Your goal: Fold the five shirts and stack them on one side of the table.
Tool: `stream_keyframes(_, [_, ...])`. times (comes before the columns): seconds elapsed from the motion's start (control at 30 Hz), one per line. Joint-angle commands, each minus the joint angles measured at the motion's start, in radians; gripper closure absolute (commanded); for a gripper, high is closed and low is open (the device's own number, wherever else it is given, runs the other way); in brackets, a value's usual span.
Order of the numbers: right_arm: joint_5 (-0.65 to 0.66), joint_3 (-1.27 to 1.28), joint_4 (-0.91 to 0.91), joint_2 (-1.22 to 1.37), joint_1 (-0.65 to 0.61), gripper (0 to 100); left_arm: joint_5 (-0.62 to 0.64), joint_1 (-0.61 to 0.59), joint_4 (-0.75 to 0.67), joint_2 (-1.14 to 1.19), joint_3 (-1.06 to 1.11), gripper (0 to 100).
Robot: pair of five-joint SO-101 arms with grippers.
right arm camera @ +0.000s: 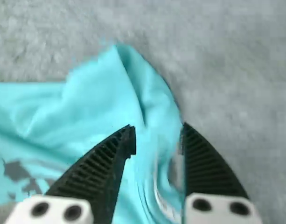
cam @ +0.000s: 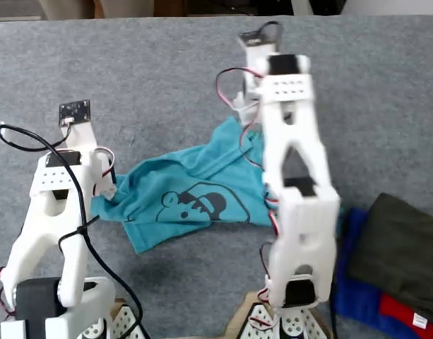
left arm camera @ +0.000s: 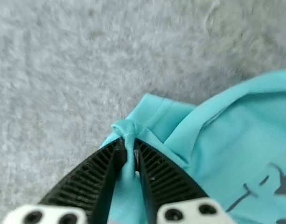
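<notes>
Pinching teal shirt (left arm camera: 236, 140) fold: left claw (left arm camera: 129, 142); right claw (right arm camera: 156, 128) agape astride its edge; folded stack (cam: 396, 261) cropped.

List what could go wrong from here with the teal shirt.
1. The left gripper is shut on just a small bunched bit at the edge of the teal shirt; a pull might slip it free.
2. The right gripper is open astride a rumpled fold; closing there may catch extra layers and give a crooked fold.
3. The folded stack lies beside the right arm's base; a wide swing could disturb it.
</notes>
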Motion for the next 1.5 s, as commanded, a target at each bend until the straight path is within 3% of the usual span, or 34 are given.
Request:
stream_keyframes(0.0, [-0.002, -0.320, 0.084, 0.206, -0.024, 84.5, 0.037, 0.011, -0.080, -0.002, -0.012, 98])
stream_keyframes(0.17, [0.041, -0.595, 0.166, 0.404, -0.013, 82.6, 0.089, 0.014, -0.206, -0.002, 0.048, 98])
stream_keyframes(0.3, [0.049, -0.572, 0.166, 0.424, -0.008, 81.1, 0.092, 0.014, -0.279, -0.002, 0.097, 98])
stream_keyframes(0.77, [0.071, -0.513, 0.166, 0.340, -0.005, 81.3, 0.092, 0.014, -0.292, -0.001, 0.101, 98])
stream_keyframes(1.17, [0.041, -0.002, 0.100, 0.008, -0.068, 81.3, 0.091, 0.015, -0.356, -0.001, 0.129, 98])
stream_keyframes(1.47, [0.051, 0.090, -0.011, 0.007, -0.064, 81.2, 0.091, 0.015, -0.356, -0.001, 0.129, 98])
